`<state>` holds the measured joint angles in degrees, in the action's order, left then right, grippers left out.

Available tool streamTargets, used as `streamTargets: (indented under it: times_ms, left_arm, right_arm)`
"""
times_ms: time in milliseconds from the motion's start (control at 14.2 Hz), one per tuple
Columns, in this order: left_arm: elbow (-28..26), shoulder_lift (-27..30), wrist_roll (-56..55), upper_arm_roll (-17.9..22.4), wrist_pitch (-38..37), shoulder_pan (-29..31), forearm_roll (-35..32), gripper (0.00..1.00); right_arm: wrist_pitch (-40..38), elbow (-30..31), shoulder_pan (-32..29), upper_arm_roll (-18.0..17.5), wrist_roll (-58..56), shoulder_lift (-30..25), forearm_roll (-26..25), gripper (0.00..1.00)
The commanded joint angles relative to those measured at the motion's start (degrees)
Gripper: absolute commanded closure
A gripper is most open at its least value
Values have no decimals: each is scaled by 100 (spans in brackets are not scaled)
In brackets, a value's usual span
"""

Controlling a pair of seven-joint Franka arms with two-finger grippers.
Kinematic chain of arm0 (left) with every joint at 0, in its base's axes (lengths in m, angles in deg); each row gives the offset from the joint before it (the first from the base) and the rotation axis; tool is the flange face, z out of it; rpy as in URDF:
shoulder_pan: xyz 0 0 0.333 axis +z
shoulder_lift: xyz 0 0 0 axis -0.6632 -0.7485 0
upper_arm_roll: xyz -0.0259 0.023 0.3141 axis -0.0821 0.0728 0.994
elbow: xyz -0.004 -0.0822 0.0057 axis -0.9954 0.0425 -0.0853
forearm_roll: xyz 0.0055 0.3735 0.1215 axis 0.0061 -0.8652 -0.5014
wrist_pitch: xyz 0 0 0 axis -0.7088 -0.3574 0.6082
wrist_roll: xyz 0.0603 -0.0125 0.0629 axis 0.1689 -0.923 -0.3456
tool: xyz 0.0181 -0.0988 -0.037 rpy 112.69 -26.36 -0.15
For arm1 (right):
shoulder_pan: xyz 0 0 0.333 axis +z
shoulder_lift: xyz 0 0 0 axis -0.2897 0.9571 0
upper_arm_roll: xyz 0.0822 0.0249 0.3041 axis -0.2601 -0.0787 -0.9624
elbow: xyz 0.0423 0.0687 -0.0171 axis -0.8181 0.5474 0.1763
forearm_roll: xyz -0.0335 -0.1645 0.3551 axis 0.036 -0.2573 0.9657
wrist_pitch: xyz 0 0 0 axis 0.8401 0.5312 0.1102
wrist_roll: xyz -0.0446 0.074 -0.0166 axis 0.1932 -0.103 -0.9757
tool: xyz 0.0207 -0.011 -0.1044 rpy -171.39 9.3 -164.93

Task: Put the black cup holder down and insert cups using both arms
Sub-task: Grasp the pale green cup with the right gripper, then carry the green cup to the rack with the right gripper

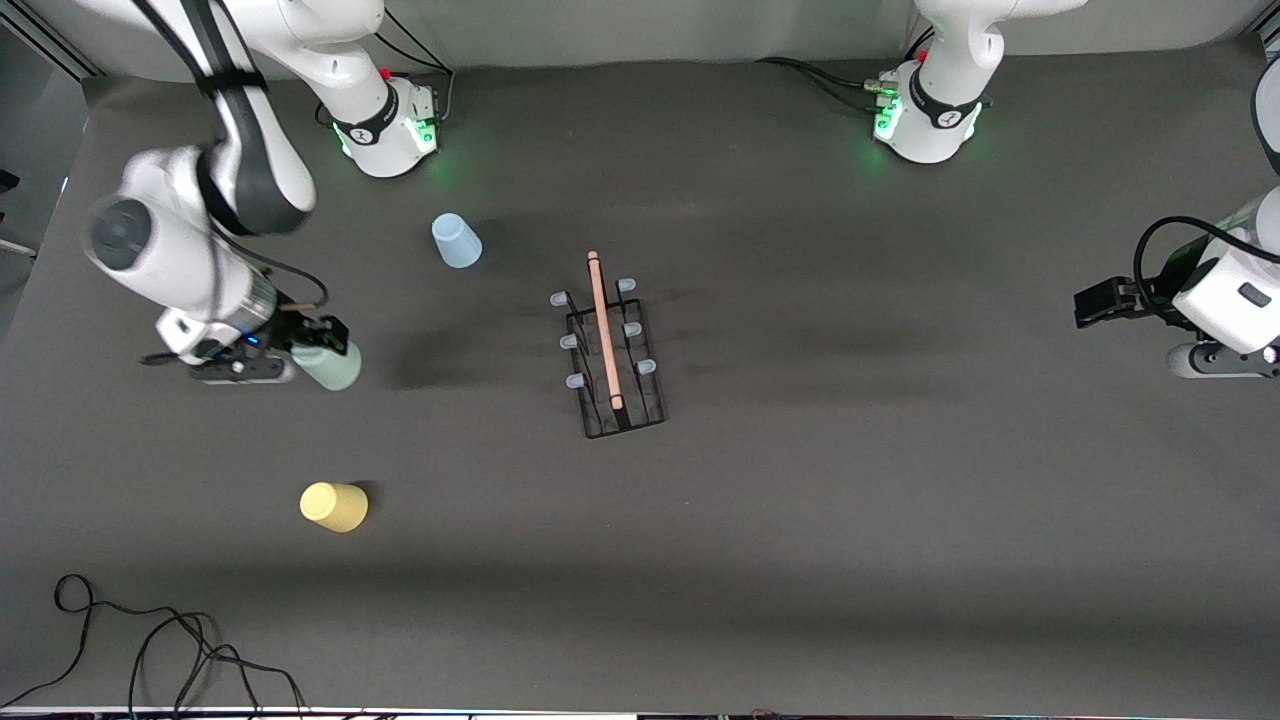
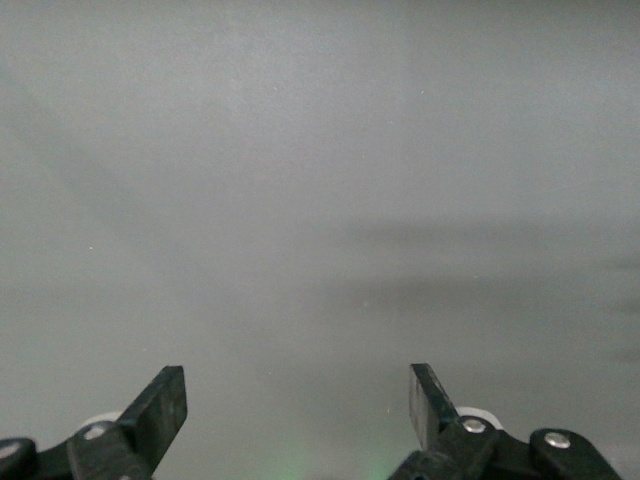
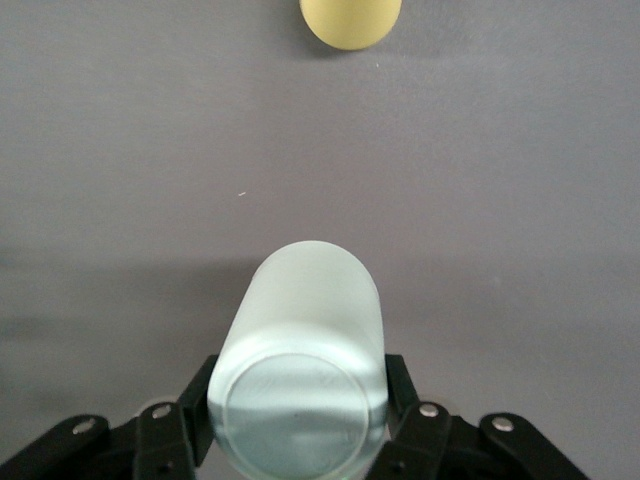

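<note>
Right claw clamped on pale green cup, toward right arm's end of desk. Left claw spread wide, holding nothing, waits at left arm's end. Black cup holder mid-desk, pegs bare. Light blue cup upside down, farther from front cam than holder; yellow cup nearer cam. Cable loose at desk's near edge.

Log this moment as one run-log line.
right gripper: shut on pale green plastic cup | left gripper: open, waiting | black wire cup holder: mid-table, pegs bare | yellow cup, light blue cup: on table
</note>
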<state>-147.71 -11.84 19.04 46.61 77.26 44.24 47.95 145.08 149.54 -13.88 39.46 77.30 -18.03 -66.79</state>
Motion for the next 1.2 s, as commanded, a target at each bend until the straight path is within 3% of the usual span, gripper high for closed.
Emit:
streamTargets:
  times_ms: [0,211,422,633,844,1126]
  left_arm:
    - [4,62,99,-19,-18,20,71,1]
    - [-22,62,99,-19,-18,20,71,1]
    - [-22,62,99,-28,-9,29,71,1]
    - [-22,62,99,-28,9,29,71,1]
    - [-22,62,99,-19,0,38,71,1]
    - [-22,62,108,-19,-9,38,71,1]
  right_arm:
    - [-1656,-1300,29,47,266,-19,-9,77]
    - [-2486,-1944,117,-5,975,-46,-1,77]
    - [-2558,-1998,1037,-6,2914,-11,43,77]
    - [-2252,-1955,1890,3,5120,138,516,77]
    - [-1629,-1727,2786,3,7003,262,606,77]
    - [-671,-1182,3368,3,7956,358,597,77]
